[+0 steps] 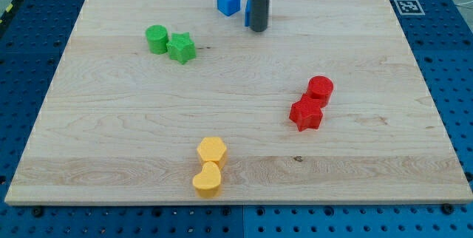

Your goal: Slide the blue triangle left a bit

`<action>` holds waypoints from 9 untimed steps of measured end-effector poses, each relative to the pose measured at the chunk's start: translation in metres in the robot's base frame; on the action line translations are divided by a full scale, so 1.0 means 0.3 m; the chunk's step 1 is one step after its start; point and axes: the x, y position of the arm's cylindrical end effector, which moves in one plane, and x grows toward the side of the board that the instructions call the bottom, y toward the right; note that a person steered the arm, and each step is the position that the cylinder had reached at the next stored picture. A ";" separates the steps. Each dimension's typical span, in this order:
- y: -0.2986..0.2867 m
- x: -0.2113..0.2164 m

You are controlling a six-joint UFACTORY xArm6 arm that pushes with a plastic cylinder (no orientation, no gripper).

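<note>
My tip (258, 28) stands near the view's top centre, on the wooden board (111, 142). A blue block (249, 12), mostly hidden behind the rod, shows only as a sliver on the rod's left side; its shape cannot be made out. The tip appears to touch it or sit just in front of it. A blue cube (229, 1) lies a little to the left of that.
A green cylinder (157, 38) and a green star (181, 48) sit together at the upper left. A red cylinder (320, 89) and a red star (306, 113) sit at the right. Two yellow blocks (212, 151) (208, 179) lie near the bottom edge.
</note>
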 end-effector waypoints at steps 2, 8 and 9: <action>0.131 0.000; 0.043 -0.122; 0.036 -0.130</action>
